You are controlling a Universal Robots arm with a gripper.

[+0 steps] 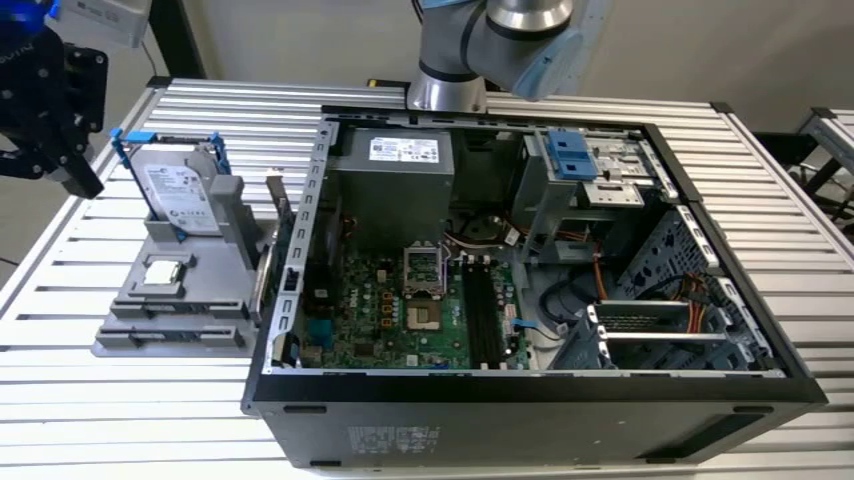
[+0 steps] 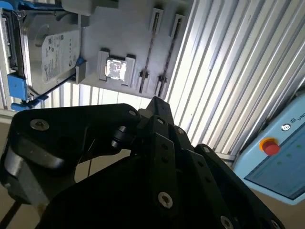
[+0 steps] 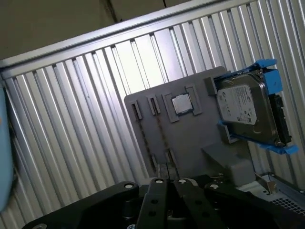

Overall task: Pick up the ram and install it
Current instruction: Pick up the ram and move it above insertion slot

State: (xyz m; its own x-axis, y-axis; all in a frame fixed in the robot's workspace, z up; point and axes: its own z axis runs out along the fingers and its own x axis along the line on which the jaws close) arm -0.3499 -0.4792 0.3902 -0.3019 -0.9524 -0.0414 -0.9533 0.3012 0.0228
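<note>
Slatted table, exterior view's left: gripper hovers near the grey tray, where seemingly the ram stands edge-up for grabbing; whether it grips anything, can't tell.

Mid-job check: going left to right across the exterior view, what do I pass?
Gripper → hard drive in blue rails on the grey holder → CPU socket → black memory slots → perforated metal cage.

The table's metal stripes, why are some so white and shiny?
Glare: in the second wrist view light bounces off the table beside the grey holder; in the first wrist view, likewise; the exterior view is evener.
</note>
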